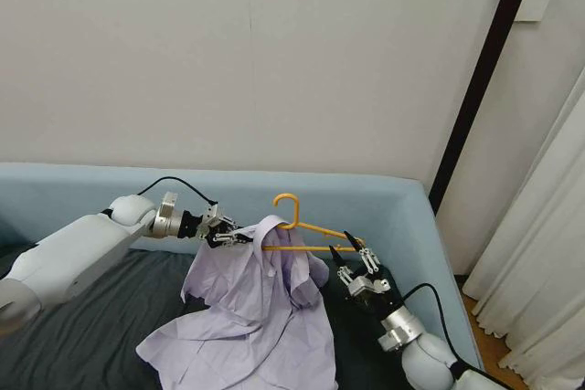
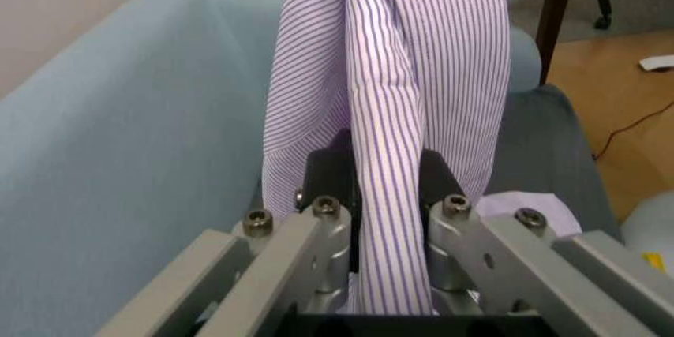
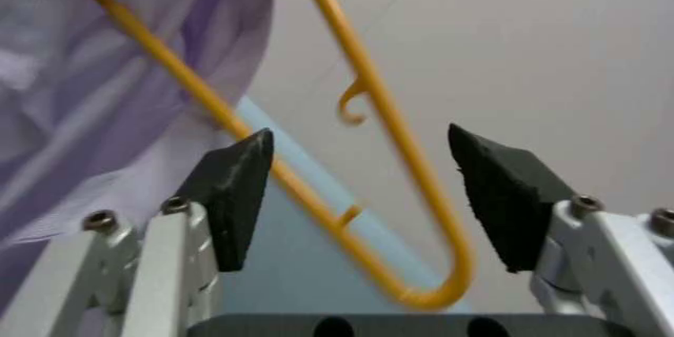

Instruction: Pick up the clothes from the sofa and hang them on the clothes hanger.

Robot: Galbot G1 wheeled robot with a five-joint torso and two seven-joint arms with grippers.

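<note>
1. Head view: the left gripper sits at 9 o'clock of the orange hanger. Its fingers are clamped on the lilac shirt near the collar. The collar hangs over the hanger, and the rest drapes down towards 6 o'clock onto the dark seat of the sofa. The right gripper is at 4 o'clock of the hanger, fingers apart at its free end. A dark post stands at 2 o'clock of the scene and a white curtain at 4 o'clock. Both are well apart from the shirt.
2. Left wrist view: both black fingers press a fold of the striped shirt between them. The shirt hangs in front and hides much of the scene. The sofa's pale blue back lies beside it, and wooden floor shows beyond.
3. Right wrist view: the fingers stand wide apart with the hanger's rounded end between them. Whether a pad touches the lower bar, I cannot tell. Shirt fabric covers the hanger's far part.
</note>
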